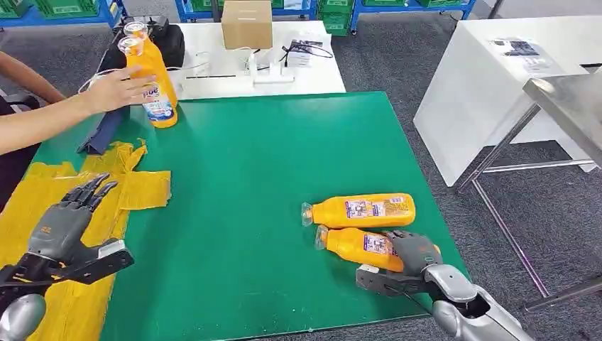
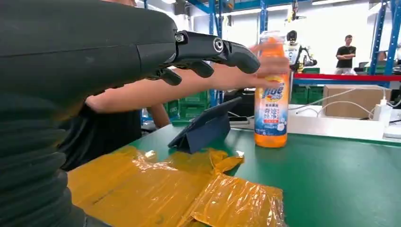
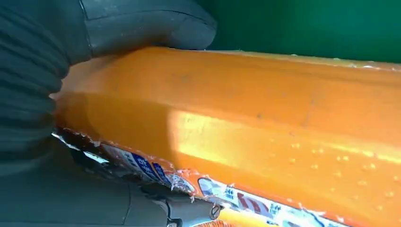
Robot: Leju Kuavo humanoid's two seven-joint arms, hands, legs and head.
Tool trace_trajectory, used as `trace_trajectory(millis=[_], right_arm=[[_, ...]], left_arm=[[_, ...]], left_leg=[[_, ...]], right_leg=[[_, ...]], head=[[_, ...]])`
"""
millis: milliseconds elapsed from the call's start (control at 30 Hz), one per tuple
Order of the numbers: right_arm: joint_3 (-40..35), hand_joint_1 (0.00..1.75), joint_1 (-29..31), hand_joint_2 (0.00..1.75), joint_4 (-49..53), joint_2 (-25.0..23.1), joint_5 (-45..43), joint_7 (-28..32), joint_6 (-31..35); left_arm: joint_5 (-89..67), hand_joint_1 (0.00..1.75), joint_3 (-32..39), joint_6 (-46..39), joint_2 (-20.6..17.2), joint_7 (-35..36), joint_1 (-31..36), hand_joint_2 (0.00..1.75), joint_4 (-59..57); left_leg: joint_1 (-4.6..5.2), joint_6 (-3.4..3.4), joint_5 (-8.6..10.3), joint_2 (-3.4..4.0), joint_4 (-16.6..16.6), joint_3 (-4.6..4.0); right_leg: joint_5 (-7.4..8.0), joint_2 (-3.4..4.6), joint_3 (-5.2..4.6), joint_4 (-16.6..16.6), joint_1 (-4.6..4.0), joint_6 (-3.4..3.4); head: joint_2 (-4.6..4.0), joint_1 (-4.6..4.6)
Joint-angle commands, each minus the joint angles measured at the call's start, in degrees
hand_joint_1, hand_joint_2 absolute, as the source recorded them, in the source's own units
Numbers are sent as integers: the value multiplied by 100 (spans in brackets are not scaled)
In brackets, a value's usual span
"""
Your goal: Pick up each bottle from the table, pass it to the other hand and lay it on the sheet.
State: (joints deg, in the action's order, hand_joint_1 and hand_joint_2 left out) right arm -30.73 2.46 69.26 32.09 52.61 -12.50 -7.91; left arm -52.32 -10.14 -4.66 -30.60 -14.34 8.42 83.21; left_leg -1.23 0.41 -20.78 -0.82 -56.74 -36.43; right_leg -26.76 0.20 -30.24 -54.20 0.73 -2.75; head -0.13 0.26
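Gripping the nearer lying bottle (image 1: 358,245) at lower right, the right hand (image 1: 412,257) curls its fingers (image 1: 401,241) around it; the left hand (image 1: 67,224) waits spread above the bare yellow sheet (image 1: 145,188); no bottle delivered.

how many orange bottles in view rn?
4. Two stand upright at the table's far left: front bottle under a person's hand, rear bottle behind it. Far lying bottle rests near-right; near lying bottle is in the right hand.
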Motion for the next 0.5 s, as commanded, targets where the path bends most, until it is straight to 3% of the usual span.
trace_trajectory(millis=[33,100,200,267,367,500], right_arm=[[-71,175,-760,175,-380,-239,-286,-197,-361],[148,175,-763,175,-402,-401,-621,-16,-288],[1197,175,-1125,175,389,-988,-2680,835,-387],[1576,175,-1334,175,1506,-1318,-4010,1558,-444],[1510,175,-1266,175,2063,-1403,-4299,1157,-517],[1540,175,-1288,175,1923,-1383,-4435,1455,-461]], left_arm=[[112,0,28,28,46,79,-14,175,31],[407,0,143,133,153,9,-68,175,67],[2129,0,845,1065,666,-111,-635,175,684],[5104,0,1580,2462,1398,93,-1210,175,1330],[5452,0,1608,2463,1535,282,-1547,175,1786],[5566,0,1627,2474,1526,301,-1414,175,1653]], left_leg=[[-5,5,5,-41,13,-4],[-6,5,0,-26,8,9],[-4,5,-5,-22,11,12],[1,4,-8,-10,13,12],[-1,3,-19,13,12,14],[17,-3,-27,32,3,-19]], right_leg=[[-6,-50,17,22,-8,12],[-3,-31,27,22,-10,10],[0,-24,30,27,-13,10],[2,-11,25,24,-12,8],[58,15,27,36,-18,-7],[88,42,-21,11,-9,-31]], head=[[0,2],[0,2],[0,2],[0,2],[0,7],[0,-13]])
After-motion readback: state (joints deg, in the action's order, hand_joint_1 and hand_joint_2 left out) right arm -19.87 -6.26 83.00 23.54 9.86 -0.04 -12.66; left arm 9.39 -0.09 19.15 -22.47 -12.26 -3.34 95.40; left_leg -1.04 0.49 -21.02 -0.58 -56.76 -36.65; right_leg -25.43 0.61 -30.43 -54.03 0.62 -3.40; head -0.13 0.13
